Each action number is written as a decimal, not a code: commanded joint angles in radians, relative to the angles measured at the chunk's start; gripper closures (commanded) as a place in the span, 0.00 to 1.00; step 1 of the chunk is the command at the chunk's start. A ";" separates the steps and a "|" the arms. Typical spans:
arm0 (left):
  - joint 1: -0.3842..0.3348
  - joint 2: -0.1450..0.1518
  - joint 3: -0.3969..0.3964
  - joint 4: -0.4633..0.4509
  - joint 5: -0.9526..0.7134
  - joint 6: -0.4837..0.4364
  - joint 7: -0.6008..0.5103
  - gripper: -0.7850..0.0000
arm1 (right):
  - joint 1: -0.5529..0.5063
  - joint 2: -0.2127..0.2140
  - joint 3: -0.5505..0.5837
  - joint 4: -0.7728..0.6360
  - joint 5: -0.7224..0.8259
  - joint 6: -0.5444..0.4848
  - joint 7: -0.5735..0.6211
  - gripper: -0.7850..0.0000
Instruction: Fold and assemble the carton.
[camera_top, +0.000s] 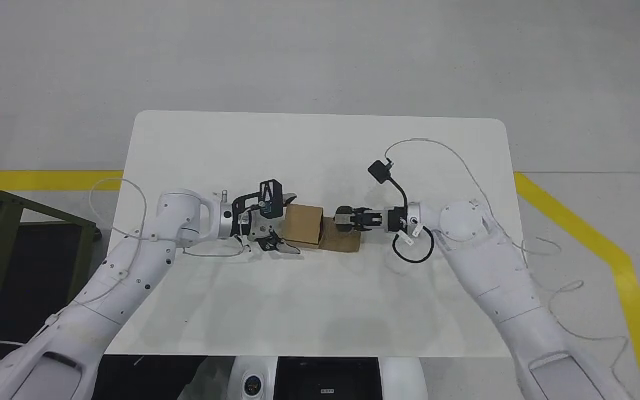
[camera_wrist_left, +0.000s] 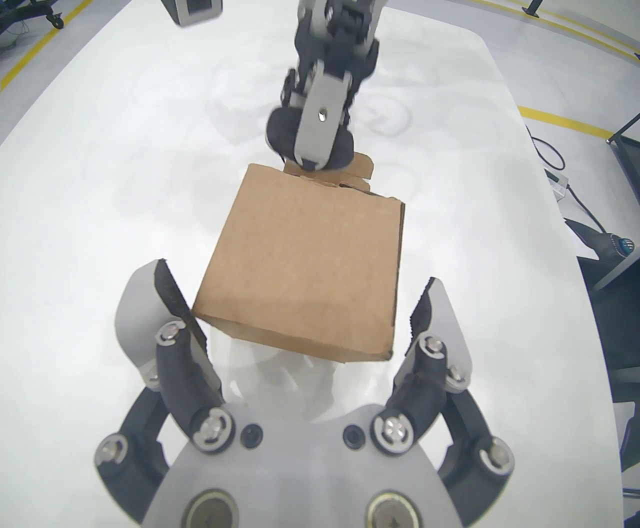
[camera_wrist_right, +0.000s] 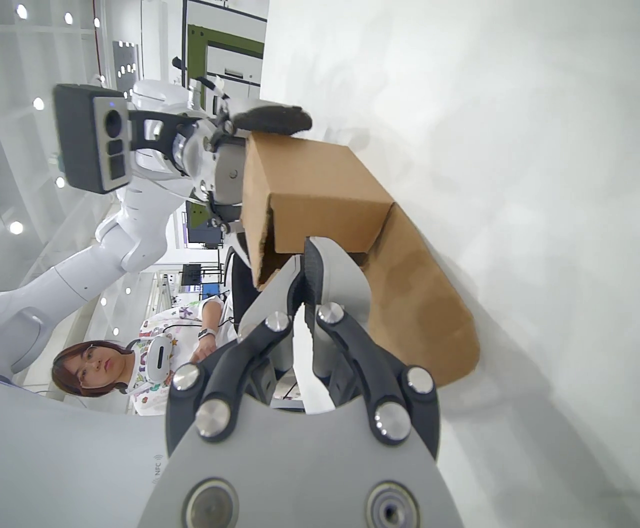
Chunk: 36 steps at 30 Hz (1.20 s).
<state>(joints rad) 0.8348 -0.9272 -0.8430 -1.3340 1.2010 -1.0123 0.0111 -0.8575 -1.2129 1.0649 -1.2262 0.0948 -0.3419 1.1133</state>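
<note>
A small brown carton (camera_top: 308, 224) lies on its side at the middle of the white table (camera_top: 320, 150). My left gripper (camera_wrist_left: 295, 305) is open and straddles the carton's (camera_wrist_left: 305, 270) closed end. One fingertip (camera_wrist_left: 167, 292) touches a corner; the other stands a little off the side. At the opposite, open end my right gripper (camera_wrist_right: 304, 265) is shut, its tips at the carton's (camera_wrist_right: 320, 190) mouth, with nothing seen between them. A long rounded flap (camera_wrist_right: 420, 310) lies flat on the table beside it. From the left wrist, the right gripper (camera_wrist_left: 312, 160) touches the far top edge.
A grey cable loops above the right arm (camera_top: 400, 185). The table's near edge (camera_top: 300, 352) is close to both arms. Bare table surface surrounds the carton on all sides.
</note>
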 joint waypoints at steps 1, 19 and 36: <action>0.001 -0.001 -0.001 -0.001 0.000 0.000 -0.002 0.00 | -0.026 0.016 0.049 -0.089 0.003 0.060 0.039 1.00; 0.004 -0.009 -0.020 0.010 -0.016 0.000 -0.014 0.00 | -0.193 0.056 0.169 -0.350 -0.005 0.222 0.031 0.00; 0.015 -0.007 -0.038 0.000 -0.003 0.000 0.001 0.00 | -0.223 0.066 0.183 -0.382 -0.014 0.254 0.052 0.00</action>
<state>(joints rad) 0.8479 -0.9347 -0.8810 -1.3327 1.1946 -1.0123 0.0079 -1.0749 -1.1489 1.2427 -1.6064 0.0789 -0.0930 1.1547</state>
